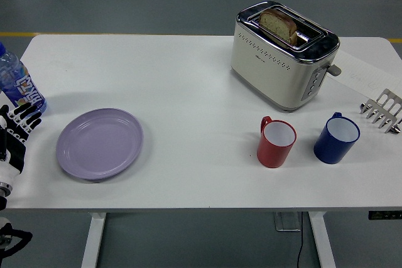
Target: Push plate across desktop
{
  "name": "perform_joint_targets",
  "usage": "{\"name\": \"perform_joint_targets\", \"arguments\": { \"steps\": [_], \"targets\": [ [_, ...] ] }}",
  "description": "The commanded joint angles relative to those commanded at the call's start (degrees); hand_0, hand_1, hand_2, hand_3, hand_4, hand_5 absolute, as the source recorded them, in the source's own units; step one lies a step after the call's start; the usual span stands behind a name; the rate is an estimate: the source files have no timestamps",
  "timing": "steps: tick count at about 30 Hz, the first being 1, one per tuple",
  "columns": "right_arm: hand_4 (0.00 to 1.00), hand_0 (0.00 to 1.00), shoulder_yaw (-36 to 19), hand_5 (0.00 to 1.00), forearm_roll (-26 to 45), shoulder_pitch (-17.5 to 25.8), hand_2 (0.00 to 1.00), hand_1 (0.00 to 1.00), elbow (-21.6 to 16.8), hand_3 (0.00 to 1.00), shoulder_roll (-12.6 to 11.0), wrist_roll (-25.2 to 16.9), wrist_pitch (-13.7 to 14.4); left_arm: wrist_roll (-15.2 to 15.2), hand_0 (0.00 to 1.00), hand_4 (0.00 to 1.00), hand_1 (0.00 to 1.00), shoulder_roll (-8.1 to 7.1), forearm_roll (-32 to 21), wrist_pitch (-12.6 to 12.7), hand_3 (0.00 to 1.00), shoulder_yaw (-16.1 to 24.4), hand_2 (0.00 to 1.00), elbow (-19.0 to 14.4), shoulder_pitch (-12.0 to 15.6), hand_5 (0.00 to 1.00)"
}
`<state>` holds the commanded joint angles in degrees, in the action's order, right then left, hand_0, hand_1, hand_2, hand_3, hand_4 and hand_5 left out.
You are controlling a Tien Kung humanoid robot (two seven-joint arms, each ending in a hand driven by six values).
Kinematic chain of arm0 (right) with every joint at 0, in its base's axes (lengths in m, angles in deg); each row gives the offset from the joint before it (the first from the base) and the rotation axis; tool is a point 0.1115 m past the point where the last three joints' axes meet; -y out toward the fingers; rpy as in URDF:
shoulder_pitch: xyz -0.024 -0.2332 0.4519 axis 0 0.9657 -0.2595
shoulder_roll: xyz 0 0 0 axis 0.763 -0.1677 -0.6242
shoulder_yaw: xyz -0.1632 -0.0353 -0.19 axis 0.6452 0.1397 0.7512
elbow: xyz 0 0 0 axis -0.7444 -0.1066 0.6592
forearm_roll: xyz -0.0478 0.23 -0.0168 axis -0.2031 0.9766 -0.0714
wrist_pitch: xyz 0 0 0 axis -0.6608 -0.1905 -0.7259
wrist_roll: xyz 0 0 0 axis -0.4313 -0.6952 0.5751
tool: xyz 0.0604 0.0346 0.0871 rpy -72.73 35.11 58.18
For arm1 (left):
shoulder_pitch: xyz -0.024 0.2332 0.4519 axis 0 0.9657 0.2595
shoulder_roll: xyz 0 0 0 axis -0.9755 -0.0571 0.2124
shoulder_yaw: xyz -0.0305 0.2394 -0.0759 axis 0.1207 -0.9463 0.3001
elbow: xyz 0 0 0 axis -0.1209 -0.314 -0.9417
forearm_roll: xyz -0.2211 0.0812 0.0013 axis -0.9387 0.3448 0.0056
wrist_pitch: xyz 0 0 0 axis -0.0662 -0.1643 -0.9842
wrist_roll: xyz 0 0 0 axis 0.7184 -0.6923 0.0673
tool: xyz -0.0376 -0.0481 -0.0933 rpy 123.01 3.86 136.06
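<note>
One lilac plate point(100, 143) is seen lying flat at the lower left of the frame, on a white counter point(188, 92), with open surface stretching to its right, so a sideways push from the left appears to be what the layout invites. The left hand point(16, 131) is held at the far left edge, just beside the plate's rim but apart from it, its black-and-white fingers point(26, 115) loosely extended and nothing gripped; the posture is judged to be one of approach, with contact not yet made. A blue-capped drinks bottle point(17, 86) stands just behind that hand, close enough to be knocked if the arm swings wide. No right hand is in view. At the upper right a cream toaster point(282, 54) holds a slice of bread point(278, 24) in one slot. Below it a red mug point(277, 142) and a blue mug point(336, 137) are set upright, well apart from the plate, while a small metal rack point(382, 112) rests at the right edge.
</note>
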<state>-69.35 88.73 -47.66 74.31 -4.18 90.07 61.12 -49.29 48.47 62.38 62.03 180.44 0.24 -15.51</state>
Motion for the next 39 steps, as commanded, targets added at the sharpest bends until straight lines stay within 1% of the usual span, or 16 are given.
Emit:
{"name": "perform_joint_targets", "arguments": {
  "steps": [7,8,15,21,29,39],
  "targets": [
    [0.325,0.553,-0.10,0.515,-0.24,-0.09,0.609,0.466,0.00,0.586,-0.09,0.07,0.06,1.09,0.796,0.558,0.784,0.22,-0.64,0.76,0.645,-1.62,0.765,1.22,-0.40,0.998],
    [0.324,0.553,-0.11,0.514,-0.26,-0.08,0.609,0.466,-0.01,0.586,-0.10,0.09,0.09,1.32,0.797,0.557,0.802,0.31,-0.72,0.91,0.698,-1.99,0.800,1.38,-0.40,0.998],
    [0.324,0.553,-0.22,0.514,-0.47,0.00,0.609,0.466,-0.06,0.586,-0.16,0.27,0.26,1.76,0.802,0.556,0.803,1.35,-0.84,1.24,0.705,-3.03,0.803,2.64,-0.55,0.998],
    [0.324,0.553,-0.33,0.514,-0.76,0.07,0.609,0.466,-0.12,0.587,-0.18,0.47,0.41,2.11,0.801,0.545,0.808,1.47,-0.67,1.06,0.707,-4.24,0.804,2.98,-0.49,0.998],
    [0.323,0.553,-0.48,0.513,-0.99,0.30,0.609,0.465,-0.22,0.588,-0.11,0.69,0.58,2.43,0.811,0.544,0.816,2.01,-0.36,1.15,0.715,-5.10,0.808,3.17,-0.66,0.998],
    [0.323,0.553,-0.54,0.514,-1.14,0.57,0.609,0.466,-0.27,0.587,0.04,0.74,0.59,2.69,0.817,0.540,0.822,3.37,-0.09,1.49,0.723,-5.92,0.816,3.71,-0.98,0.998]
  ]
}}
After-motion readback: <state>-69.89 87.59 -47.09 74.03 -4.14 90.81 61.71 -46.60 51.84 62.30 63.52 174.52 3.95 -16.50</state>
